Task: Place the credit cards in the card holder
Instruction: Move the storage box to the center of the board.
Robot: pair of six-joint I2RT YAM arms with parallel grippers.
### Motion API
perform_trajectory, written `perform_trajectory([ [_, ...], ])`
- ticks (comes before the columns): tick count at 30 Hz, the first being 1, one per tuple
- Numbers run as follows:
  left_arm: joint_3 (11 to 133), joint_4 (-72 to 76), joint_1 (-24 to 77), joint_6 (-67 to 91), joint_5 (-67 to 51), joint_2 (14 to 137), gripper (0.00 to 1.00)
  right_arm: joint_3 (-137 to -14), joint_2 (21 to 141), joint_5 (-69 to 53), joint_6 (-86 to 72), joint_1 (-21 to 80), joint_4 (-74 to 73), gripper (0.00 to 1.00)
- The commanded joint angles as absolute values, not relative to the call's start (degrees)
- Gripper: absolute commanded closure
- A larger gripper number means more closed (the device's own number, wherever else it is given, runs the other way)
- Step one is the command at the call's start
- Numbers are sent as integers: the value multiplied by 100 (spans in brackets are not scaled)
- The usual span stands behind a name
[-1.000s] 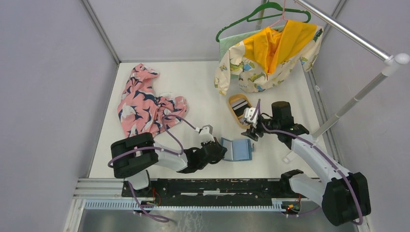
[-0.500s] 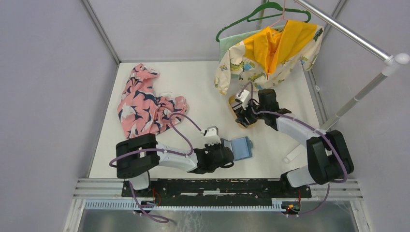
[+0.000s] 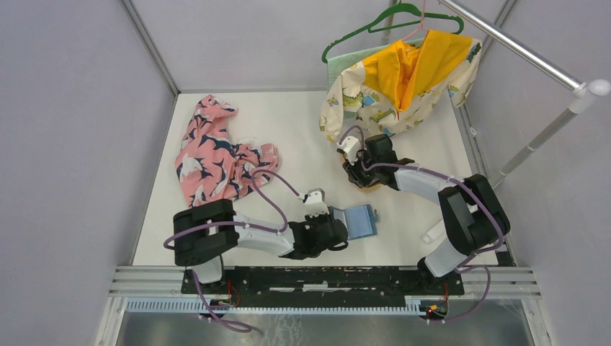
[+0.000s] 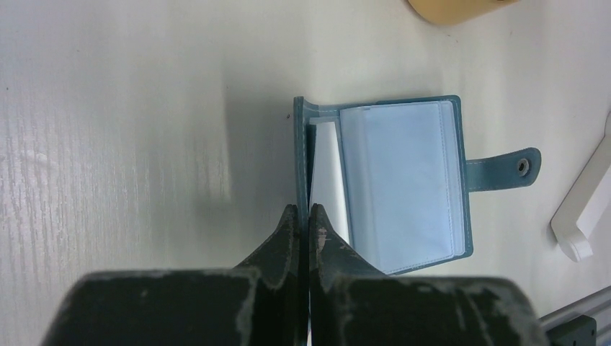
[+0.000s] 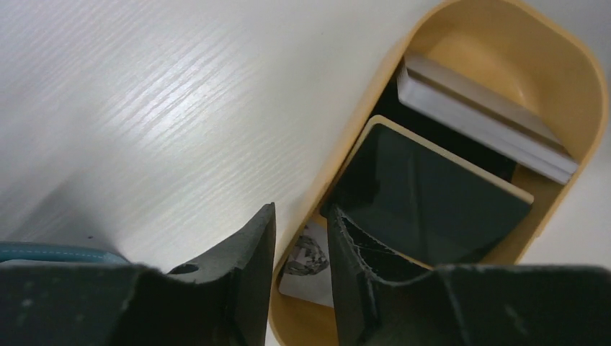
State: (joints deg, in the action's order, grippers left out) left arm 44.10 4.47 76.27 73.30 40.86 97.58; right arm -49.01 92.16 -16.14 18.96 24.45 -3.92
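Note:
The teal card holder (image 3: 360, 220) lies open on the table, its clear pockets (image 4: 400, 187) facing up and its snap tab (image 4: 504, 169) to the right. My left gripper (image 4: 302, 210) is shut on its left cover, which stands on edge. The tan oval tray (image 5: 587, 86) holds the credit cards: a black card (image 5: 432, 194), a pale stack (image 5: 483, 119) and a white card with a grey picture (image 5: 310, 267). My right gripper (image 5: 300, 213) is narrowly open, its jaws astride the tray's near rim. In the top view it (image 3: 354, 171) covers most of the tray (image 3: 370, 187).
A pink patterned garment (image 3: 216, 151) lies at the back left. A dinosaur-print garment (image 3: 396, 79) hangs on hangers from a metal rail (image 3: 519, 50) at the back right. A white plastic piece (image 3: 436, 232) lies right of the card holder.
My right gripper has swung from beside the card holder back and left onto the tray. My left gripper still pinches the holder's left cover upright.

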Motion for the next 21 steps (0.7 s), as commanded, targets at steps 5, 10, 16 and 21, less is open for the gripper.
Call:
perform_trajectory([
  [5,4318,492,7642,7629,4147,9784,98,-4963,8974,-1761,2147,2571,-690,80],
  [10,4251,492,7655,7647,4130,9729,98,-4898,8764,-2318,2804,2582,-1172,89],
  [16,4105,492,7693,7665,4138,9583,98,-4966,8698,-2749,4100,2618,-2212,89],
  [21,3974,567,7700,7600,4115,9476,98,-4867,8537,-2909,4857,2670,-2852,89],
])
